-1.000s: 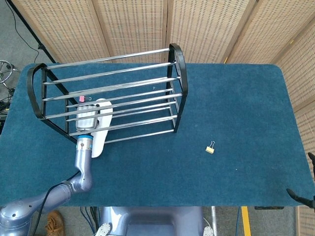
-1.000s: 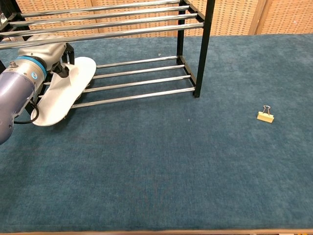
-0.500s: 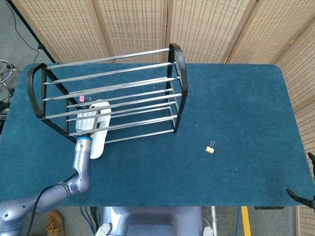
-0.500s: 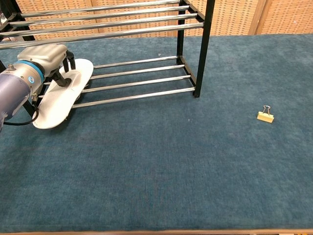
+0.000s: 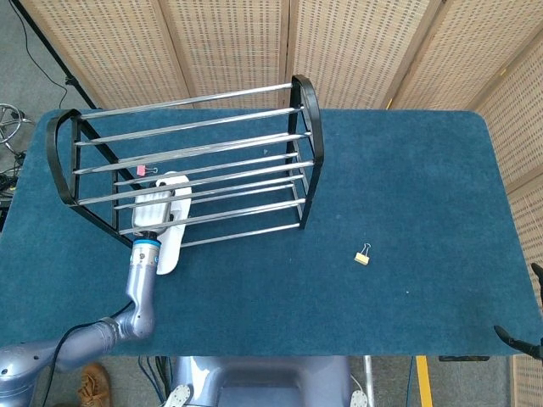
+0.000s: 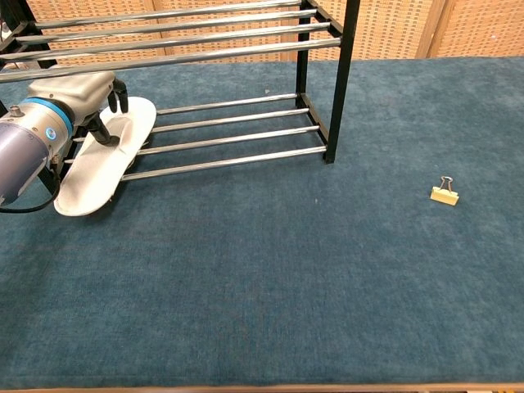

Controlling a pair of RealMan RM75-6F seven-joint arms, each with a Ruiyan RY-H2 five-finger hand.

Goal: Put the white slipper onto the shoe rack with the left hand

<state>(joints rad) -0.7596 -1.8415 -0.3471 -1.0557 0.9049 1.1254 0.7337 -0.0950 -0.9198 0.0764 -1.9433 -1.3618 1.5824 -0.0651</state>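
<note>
The white slipper (image 6: 98, 168) lies slanted at the left end of the black and chrome shoe rack (image 6: 340, 74). Its toe rests on the lowest rails and its heel on the blue table. My left hand (image 6: 78, 94) hovers over the slipper's front part, fingers spread and slightly curled, not gripping it. From the head view, the left hand (image 5: 153, 208) sits between the rack's lower bars, above the slipper (image 5: 170, 242). My right hand shows at the right edge of the head view.
A yellow binder clip (image 6: 444, 193) lies on the table to the right of the rack. A small pink clip (image 5: 146, 170) lies on the table near my left hand. Woven screens stand behind the table.
The left hand has loosened its hold and drawn back a little. The slipper's heel has settled onto the table and now lies still.
</note>
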